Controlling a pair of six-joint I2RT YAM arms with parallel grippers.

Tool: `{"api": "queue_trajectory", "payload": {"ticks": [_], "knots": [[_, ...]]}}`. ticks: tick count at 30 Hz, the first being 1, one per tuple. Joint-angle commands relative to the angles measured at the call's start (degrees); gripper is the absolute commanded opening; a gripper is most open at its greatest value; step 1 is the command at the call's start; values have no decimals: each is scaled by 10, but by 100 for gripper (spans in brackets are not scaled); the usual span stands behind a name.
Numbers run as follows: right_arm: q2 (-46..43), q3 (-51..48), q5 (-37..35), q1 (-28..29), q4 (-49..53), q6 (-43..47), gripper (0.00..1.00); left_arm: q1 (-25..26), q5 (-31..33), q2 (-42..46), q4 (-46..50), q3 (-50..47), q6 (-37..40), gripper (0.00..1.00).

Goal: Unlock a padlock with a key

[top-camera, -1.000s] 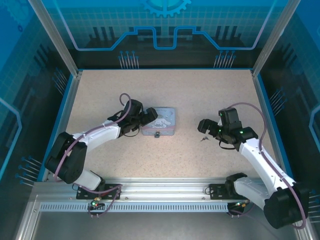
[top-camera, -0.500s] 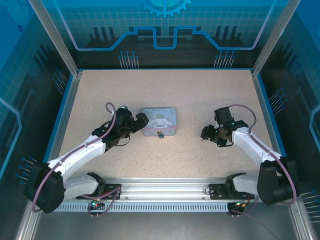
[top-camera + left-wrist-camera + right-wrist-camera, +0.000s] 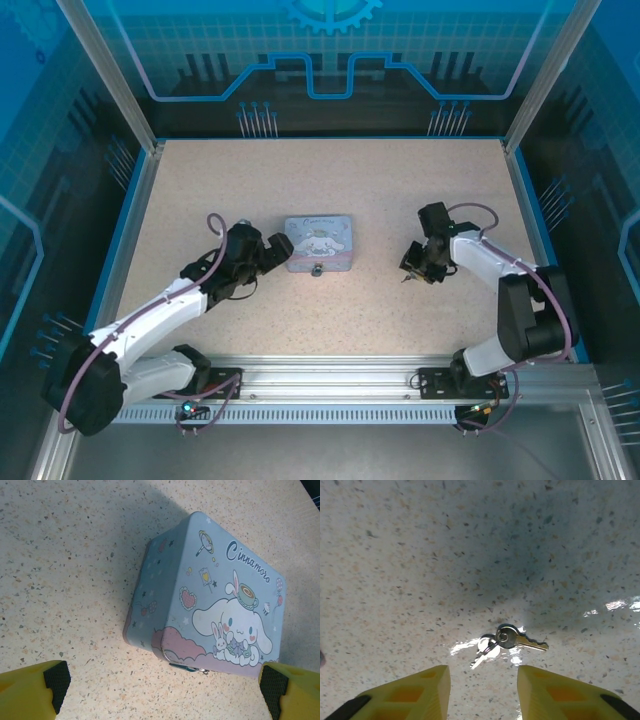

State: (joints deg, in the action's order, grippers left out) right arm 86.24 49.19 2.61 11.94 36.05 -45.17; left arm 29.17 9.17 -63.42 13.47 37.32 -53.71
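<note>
The speckled beige tabletop [image 3: 330,190] carries a pale blue cartoon-printed tin box [image 3: 215,595], lid shut, contents hidden. Beside it the left end effector [image 3: 165,680] is spread wide and empty. The right end effector [image 3: 482,690] has dropped low, jaws narrowing but holding nothing, so a pickup looks near. A tiny dark padlock [image 3: 317,270] sits at the tin's near side, and the small ringed metal key [image 3: 520,641] lies just ahead of the right fingertips.

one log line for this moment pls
step: key not yet gripped | left gripper: open, facing tin | right gripper: open, by key | padlock: at tin's front, untouched
</note>
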Motion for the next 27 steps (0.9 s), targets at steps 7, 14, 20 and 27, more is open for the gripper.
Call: {"api": "queue_trajectory", "payload": {"ticks": [7,14,20,27], "knots": [[22,9,-3,16,18,-69,40,8,-10,-25,-32,2,-5,99],[58,41,-18,23,31,-77,41,9,-25,-46,-52,5,-3,99],[83,56,-28,31,38,-78,39,9,-29,-47,-61,5,0,99],[93,51,-37,33,38,-82,38,8,-32,-49,-66,7,1,99]]}}
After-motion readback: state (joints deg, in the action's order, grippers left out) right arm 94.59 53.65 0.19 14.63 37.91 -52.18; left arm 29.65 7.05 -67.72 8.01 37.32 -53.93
